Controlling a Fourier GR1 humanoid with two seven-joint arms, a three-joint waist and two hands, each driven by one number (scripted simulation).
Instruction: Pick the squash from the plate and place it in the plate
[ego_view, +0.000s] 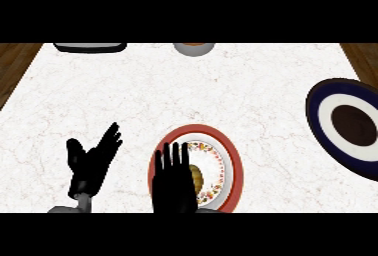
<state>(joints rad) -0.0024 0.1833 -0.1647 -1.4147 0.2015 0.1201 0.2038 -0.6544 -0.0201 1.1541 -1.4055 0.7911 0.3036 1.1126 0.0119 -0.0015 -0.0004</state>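
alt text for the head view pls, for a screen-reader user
The robot's right hand, fingers straight, hovers over a red-rimmed plate holding a yellowish squash on a white marble counter. The left hand rests open at lower left; a dark blue and white plate sits at the right edge.

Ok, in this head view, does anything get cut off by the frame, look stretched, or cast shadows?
Head view: the navy plate is cropped at the right edge and looks taller than wide; the right hand hides much of the squash on the red-rimmed plate; two objects are cut off at the top; lighting is flat, with no clear shadows.
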